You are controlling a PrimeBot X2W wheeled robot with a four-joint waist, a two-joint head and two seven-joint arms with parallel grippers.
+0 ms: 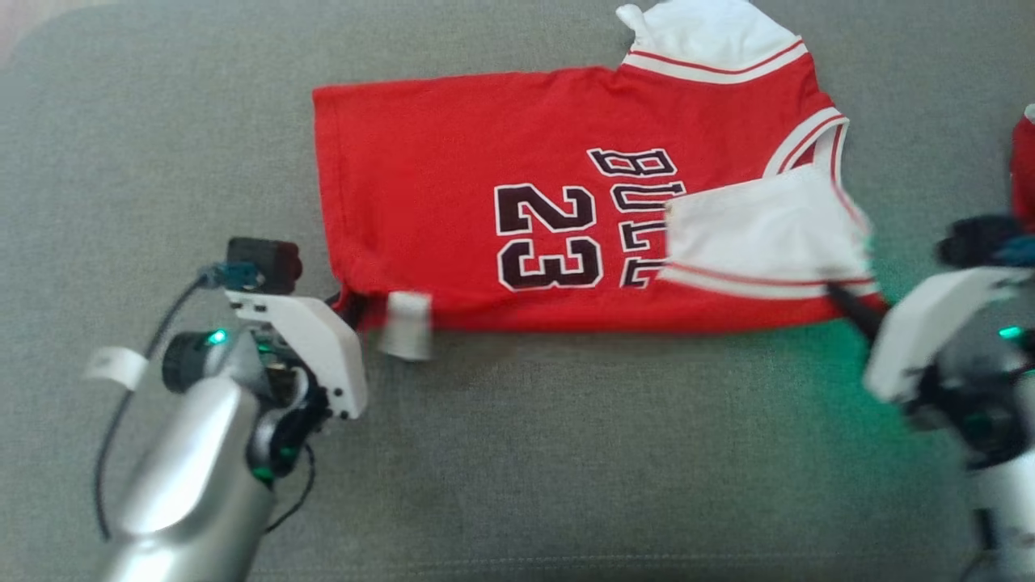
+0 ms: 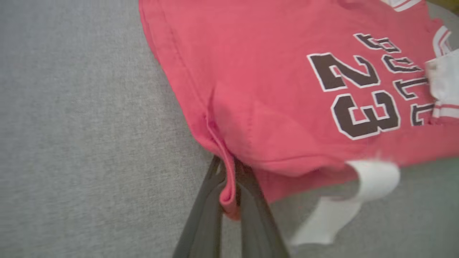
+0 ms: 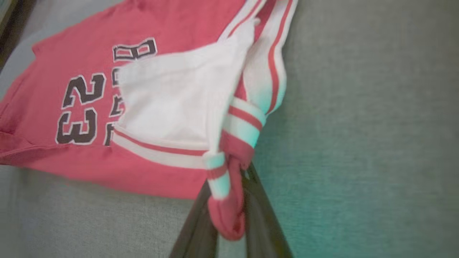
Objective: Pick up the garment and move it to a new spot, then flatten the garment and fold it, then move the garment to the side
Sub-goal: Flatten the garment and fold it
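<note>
A red jersey with white sleeves and a dark "23" lies spread sideways on the grey cloth surface. My left gripper is shut on the jersey's near hem corner; in the left wrist view the red hem is pinched between the dark fingers. My right gripper is shut on the near shoulder end, where the right wrist view shows a red and white striped fold held between its fingers. A white sleeve lies folded over the lettering. A white tag hangs off the near edge.
A second red item peeks in at the right edge of the head view. Open grey fabric stretches to the left and in front of the jersey. The surface's far left corner is rounded.
</note>
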